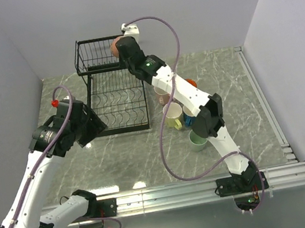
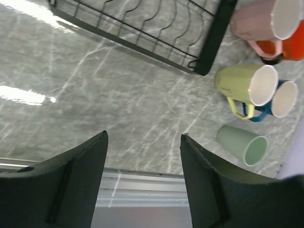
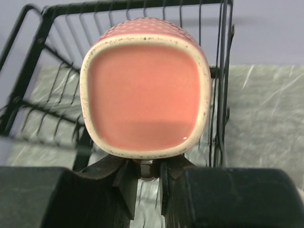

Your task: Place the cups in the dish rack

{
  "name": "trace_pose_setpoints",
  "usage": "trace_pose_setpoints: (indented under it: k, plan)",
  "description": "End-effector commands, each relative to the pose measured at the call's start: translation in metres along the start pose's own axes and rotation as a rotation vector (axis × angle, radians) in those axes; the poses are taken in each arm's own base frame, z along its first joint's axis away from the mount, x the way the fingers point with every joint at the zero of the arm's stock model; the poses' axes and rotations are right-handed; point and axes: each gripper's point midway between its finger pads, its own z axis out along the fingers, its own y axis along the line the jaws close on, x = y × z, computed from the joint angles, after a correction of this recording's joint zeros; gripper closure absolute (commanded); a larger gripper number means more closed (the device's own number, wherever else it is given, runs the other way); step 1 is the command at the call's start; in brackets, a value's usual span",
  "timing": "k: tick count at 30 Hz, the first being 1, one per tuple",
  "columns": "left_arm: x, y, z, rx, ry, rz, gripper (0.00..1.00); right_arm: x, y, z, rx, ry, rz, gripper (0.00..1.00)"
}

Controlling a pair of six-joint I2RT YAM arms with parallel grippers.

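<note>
From above, the right gripper (image 1: 122, 49) holds a speckled pink ceramic cup (image 1: 114, 47) at the right end of the black wire dish rack's (image 1: 117, 105) upper basket.

Left wrist: the left gripper (image 2: 142, 183) is spread wide and empty (over the grey marble table (image 2: 118, 104)).

Right wrist: fingers (image 3: 118, 183) are clamped on the cup, with the basket's wires behind it.

Six cups are showing in all. Five are standing clustered on the worktop (image 1: 148, 155) just right of the one dish rack (image 1: 116, 99): one pink cup (image 2: 256, 21), one orange cup (image 2: 290, 46), one pale yellow cup (image 2: 240, 81), one blue cup (image 2: 281, 99) and one pale green cup (image 2: 241, 144). A second pink cup (image 3: 145, 90) is hovering at the rack's upper basket.
</note>
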Motion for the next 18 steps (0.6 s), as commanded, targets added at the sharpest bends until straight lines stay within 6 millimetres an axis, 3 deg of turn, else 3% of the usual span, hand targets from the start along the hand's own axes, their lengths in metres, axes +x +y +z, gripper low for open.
trace_pose_setpoints:
  k: [1,7,13,18]
  plan:
    - [-0.002,0.015,-0.005,-0.058,-0.024,0.027,0.32,-0.091,-0.008,-0.011,0.057,-0.296,0.057,1.00]
    - [-0.002,0.020,-0.003,-0.086,-0.021,0.033,0.33,-0.088,-0.032,0.001,0.153,-0.308,0.030,1.00]
    - [-0.003,0.020,-0.001,-0.090,-0.030,0.016,0.33,-0.111,-0.049,-0.001,0.190,-0.367,0.028,1.00]
    - [-0.001,0.015,0.005,-0.076,-0.016,0.005,0.33,-0.084,-0.052,0.015,0.210,-0.311,-0.041,1.00]
